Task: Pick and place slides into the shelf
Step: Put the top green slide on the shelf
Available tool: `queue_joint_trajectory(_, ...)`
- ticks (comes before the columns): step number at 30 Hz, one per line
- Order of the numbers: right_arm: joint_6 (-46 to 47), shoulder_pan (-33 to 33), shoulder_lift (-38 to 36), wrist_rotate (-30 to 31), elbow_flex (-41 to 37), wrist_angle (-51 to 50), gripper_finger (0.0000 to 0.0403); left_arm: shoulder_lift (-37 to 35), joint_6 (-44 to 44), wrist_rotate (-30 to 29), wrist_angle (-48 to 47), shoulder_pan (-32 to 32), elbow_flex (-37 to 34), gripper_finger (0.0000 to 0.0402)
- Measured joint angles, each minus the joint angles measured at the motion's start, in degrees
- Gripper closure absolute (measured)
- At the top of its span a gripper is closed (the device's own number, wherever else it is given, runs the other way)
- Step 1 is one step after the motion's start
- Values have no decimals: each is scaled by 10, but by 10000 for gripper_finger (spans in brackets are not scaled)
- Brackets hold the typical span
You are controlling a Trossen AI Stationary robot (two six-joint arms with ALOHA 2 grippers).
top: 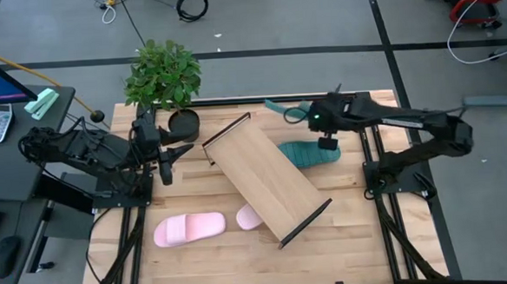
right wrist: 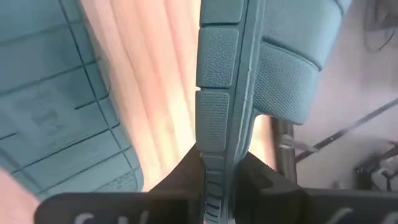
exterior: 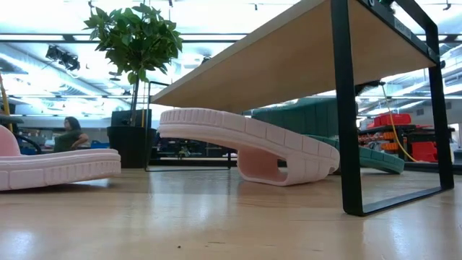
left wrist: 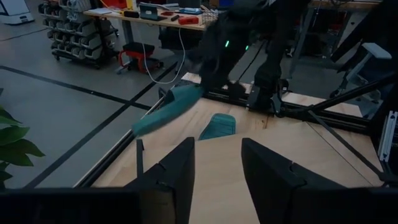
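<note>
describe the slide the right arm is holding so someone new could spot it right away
Find the shelf, the long light wood board lying diagonally across the table. Past its far end, near the table's back edge, the right gripper is shut on the teal slide, held up in the air. The other teal slide lies flat on the table, and the rest are pink.

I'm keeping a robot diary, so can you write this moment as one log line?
right end effector: shut on teal slide, lifted | left end effector: open, waiting by plant | shelf: nothing on top | pink slides: on table
</note>
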Motion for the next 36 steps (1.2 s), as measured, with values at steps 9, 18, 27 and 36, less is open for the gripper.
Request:
queue_joint_trajectory(9,-60,45,-121,-9,97,-25,357,0,0,0,0,0,0,257)
queue_joint_trajectory(18,-234,147,-99,2,205,12,357,0,0,0,1,0,0,264)
queue_joint_trajectory(27,-528,188,-35,79,205,169,357,0,-15,0,2,0,0,264)
queue_joint_trajectory(36,-531,169,31,79,204,191,357,0,-30,0,1,0,0,264)
